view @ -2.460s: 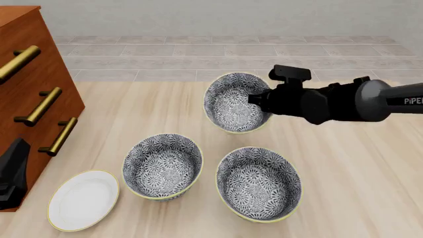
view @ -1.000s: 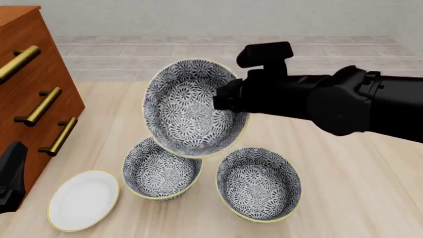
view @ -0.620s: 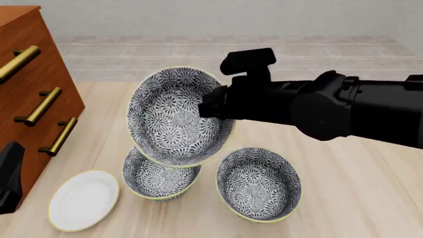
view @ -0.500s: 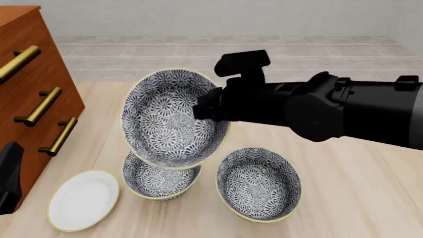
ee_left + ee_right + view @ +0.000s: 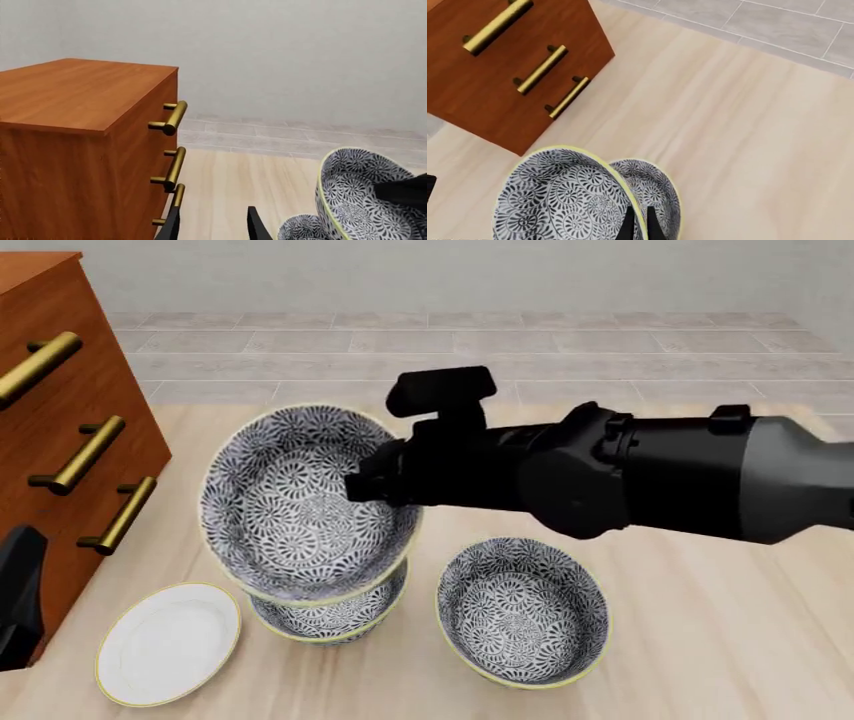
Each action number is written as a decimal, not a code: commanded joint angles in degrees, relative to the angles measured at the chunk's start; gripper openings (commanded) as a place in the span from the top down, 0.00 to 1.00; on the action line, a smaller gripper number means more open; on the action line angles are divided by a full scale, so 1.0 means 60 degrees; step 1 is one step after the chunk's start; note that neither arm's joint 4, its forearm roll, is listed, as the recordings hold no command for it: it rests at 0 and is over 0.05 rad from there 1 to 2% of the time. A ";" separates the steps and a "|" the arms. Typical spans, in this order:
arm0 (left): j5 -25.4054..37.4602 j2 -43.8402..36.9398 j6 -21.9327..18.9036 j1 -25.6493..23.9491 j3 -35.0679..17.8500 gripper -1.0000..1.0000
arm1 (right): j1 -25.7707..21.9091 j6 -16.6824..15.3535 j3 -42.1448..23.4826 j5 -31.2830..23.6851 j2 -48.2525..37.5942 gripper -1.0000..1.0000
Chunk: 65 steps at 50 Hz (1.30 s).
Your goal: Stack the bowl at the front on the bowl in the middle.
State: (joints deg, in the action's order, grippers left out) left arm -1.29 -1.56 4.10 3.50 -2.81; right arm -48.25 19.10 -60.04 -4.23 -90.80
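- Front view: the right gripper is closed narrowly on the 3 o'clock rim of the front bowl, with one finger inside the wall and one outside, and holds it above the table
- The front bowl is tilted, its opening turned partly toward the camera and its raised edge at 12 o'clock
- The middle bowl stands on the table directly under the held one; only its near arc shows, from 4 to 7 o'clock below the held bowl's lower edge
- Governing relation: the centre of the held bowl lies a little toward 11 o'clock of the centre of the middle bowl, so nesting calls, by estimate, for a small shift toward 5 o'clock, a levelling of the tilt, then a descent
- Whether the two bowls touch cannot be told from these views
- Right wrist view: both fingers straddle the yellowish rim, and the middle bowl appears just beside the held one
- A third bowl sits at 3 o'clock of the middle bowl, close by, and is the nearest obstacle to a sideways correction
- The plate lies at 9 o'clock, near the dresser
- The left gripper has its fingers spread with nothing between them, beside the dresser, and is farther from the stack than the right
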 commanded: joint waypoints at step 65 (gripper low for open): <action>0.0059 0.0255 0.0166 -0.0020 0.0113 0.00 | 0.0171 0.0932 -0.0331 0.0210 -0.1537 1.00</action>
State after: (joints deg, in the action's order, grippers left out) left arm 0.25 0.00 4.05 3.07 -2.88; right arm -47.09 25.16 -61.92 -3.39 -99.45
